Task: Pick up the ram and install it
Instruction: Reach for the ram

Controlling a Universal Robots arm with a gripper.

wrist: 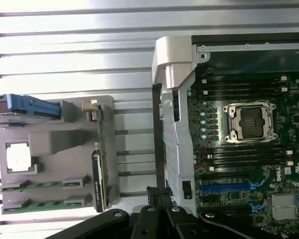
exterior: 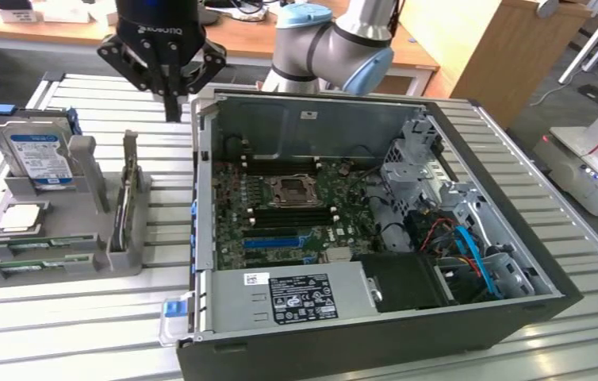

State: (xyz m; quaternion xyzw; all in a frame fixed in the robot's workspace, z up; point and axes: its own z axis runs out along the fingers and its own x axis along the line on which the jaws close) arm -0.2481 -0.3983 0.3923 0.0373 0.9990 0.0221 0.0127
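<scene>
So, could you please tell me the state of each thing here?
Jaws: shut, empty.
Ram: on edge in holder.
Hard drive: upright in holder.
CPU: flat in holder.
Case: open.
Socket: empty.

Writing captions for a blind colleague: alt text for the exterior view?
A shut, empty robot claw hangs above a slatted table, between an open computer case and a gray holder carrying a hard drive, chip and memory sticks.
</scene>
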